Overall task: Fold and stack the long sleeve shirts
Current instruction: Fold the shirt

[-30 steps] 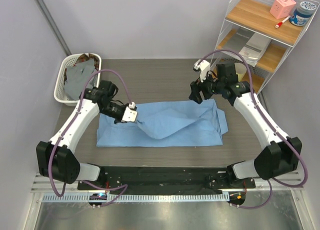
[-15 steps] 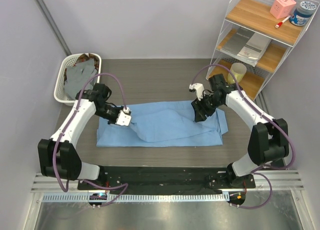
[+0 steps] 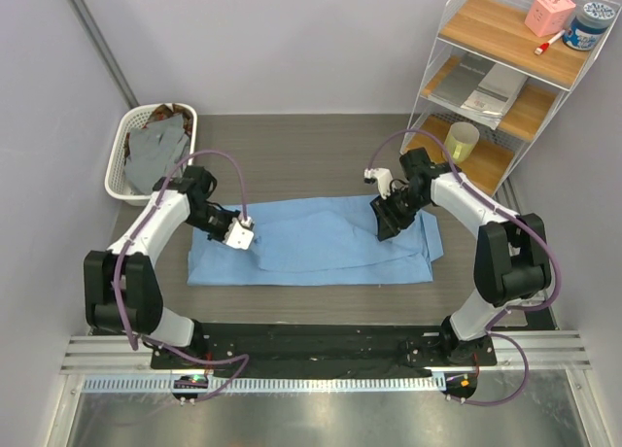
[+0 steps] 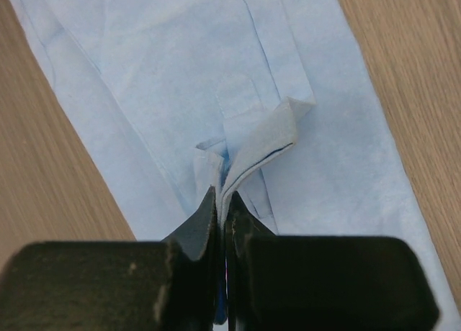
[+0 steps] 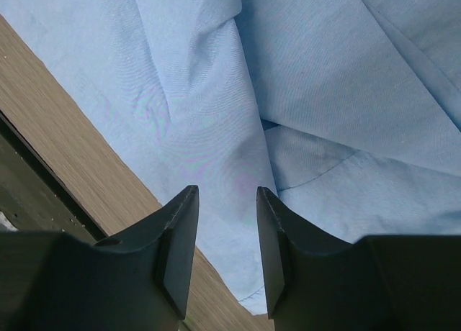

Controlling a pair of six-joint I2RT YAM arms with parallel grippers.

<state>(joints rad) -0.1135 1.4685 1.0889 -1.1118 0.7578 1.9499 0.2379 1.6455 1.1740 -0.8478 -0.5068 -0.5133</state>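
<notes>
left gripper (image 4: 220,201): clamped on a fold, light blue shirt (image 3: 321,248) left end | right gripper (image 5: 227,201): half-open above shirt's right end, empty | risk: a shallow pinch catches one layer, fold skews

Shows light blue shirt (image 3: 321,248) lying flat on table (image 3: 311,146) — left gripper (image 3: 249,243) holding up a fold of its left part, right gripper (image 3: 382,228) over its right.

Looked down from above and behind the arm bases in the top view, taking in the whole bench (image 3: 321,141). Sat close over the light blue shirt (image 4: 166,65) at the left wrist, facing along the left end effector (image 4: 221,201). Hung equally close at the right wrist, facing past the right end effector (image 5: 227,194) onto cloth and bare bench. Shared that shirt across all three views.
</notes>
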